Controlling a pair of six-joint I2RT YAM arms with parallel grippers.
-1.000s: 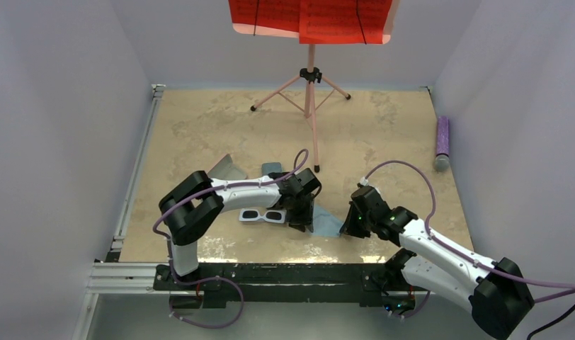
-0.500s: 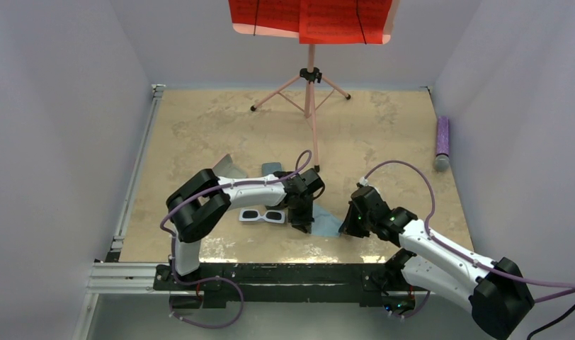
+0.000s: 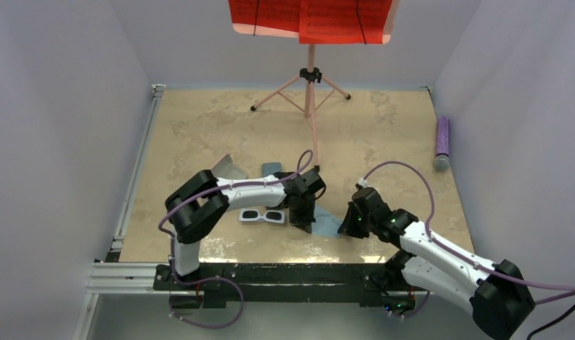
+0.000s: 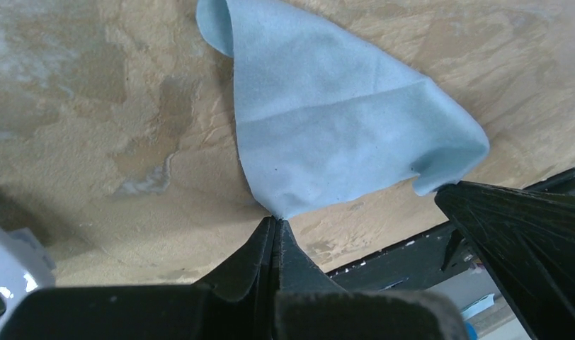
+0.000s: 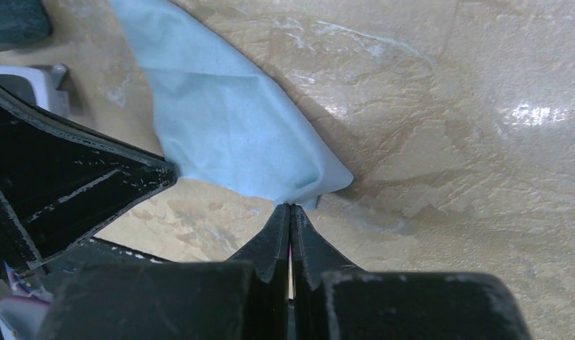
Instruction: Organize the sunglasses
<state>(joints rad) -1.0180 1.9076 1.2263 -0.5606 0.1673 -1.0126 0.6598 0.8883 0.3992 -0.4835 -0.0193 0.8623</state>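
pinching corners of one blue cloth (image 4: 327, 127): left claw (image 4: 274, 221), right claw (image 5: 290, 207)

My claw (image 4: 274, 225) is closed, both fingers pressed flat together, and their tips pinch the near corner of the cloth (image 4: 327, 134). The cloth is light blue and lies on the tan, mottled table (image 4: 93, 106). It spreads away from my tips in a rough triangle with a faint crease across its middle. Its far-left corner curls over on itself. At the cloth's bunched right corner, the right claw (image 4: 451, 198) comes to a black point that touches the fabric. Below the cloth's right side runs a black rail (image 4: 391, 265). Well left of the cloth, at the edge of my view, shows a bit of white frame (image 4: 8, 273), mostly cut off.
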